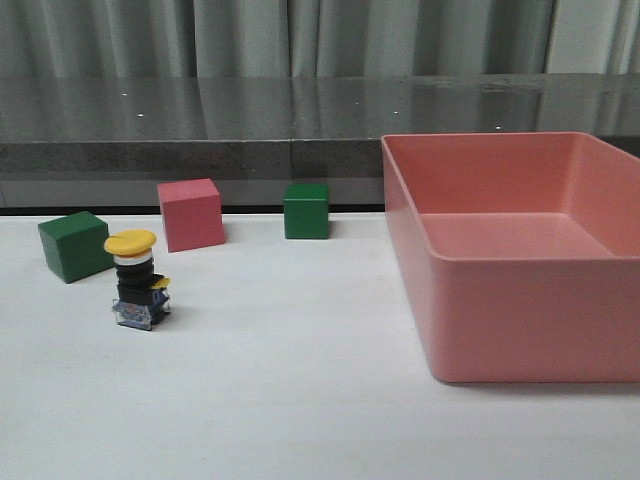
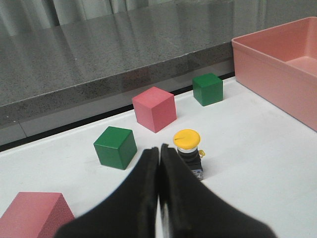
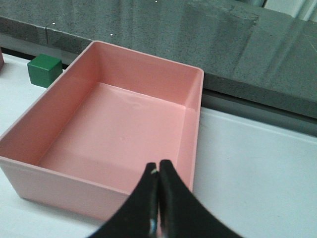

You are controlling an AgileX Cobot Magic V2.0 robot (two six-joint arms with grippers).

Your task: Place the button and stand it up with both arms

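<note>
Small push-button (image 1: 138,283) with yellow mushroom cap, silver ring, black cylindrical body and blue-and-clear contact block base: upright on the white worktop (image 1: 280,380), cap uppermost, block flat on the surface, a small yellow tab at one side. Just beside a green cube (image 1: 73,245), near a red cube (image 1: 190,214), well apart from the large pink plastic bin (image 1: 520,320). A 2nd green cube (image 1: 306,210) between red cube and bin. In the left wrist view, 1 more red cube (image 2: 32,213) at the edge. Left black pincer (image 2: 159,163): fingers pressed together, holding nothing, held up well away from the button. Right black pincer (image 3: 157,181): fingers together, holding nothing, held up short of the bin's near wall.
</note>
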